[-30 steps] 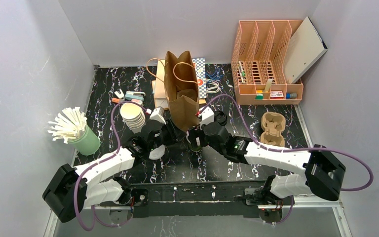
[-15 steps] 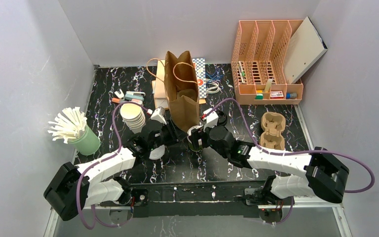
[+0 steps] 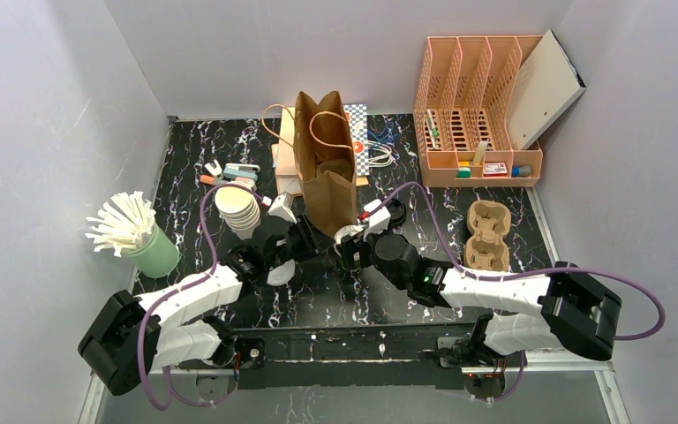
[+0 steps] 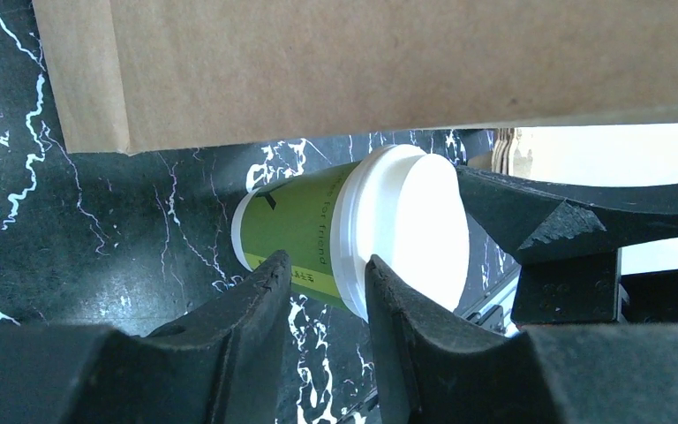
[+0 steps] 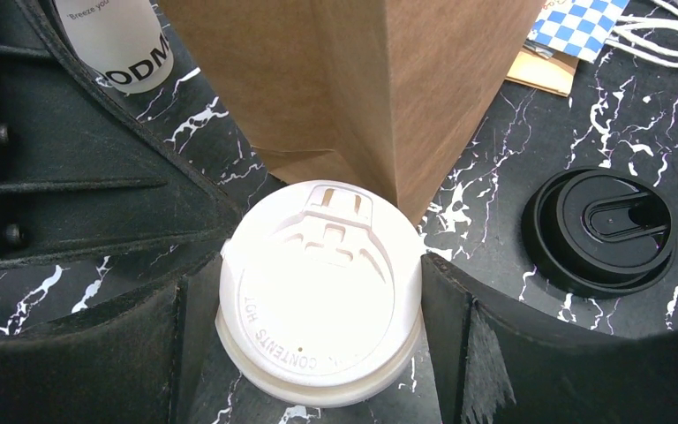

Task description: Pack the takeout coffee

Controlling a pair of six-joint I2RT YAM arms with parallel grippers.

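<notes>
Item: green cup, white-lidded, is standing at frame centre on the table, just before the paper bag.
Right gripper: is clamping the cup's top from both sides. Its arm has barely shifted this past second.
Left gripper: is hovering part-spread, pinching nothing.
Judgement: cup secured, bagging still pending.

The left hand and right hand meet at a white-lidded coffee cup, just before the upright paper bag on the tabletop.
</notes>
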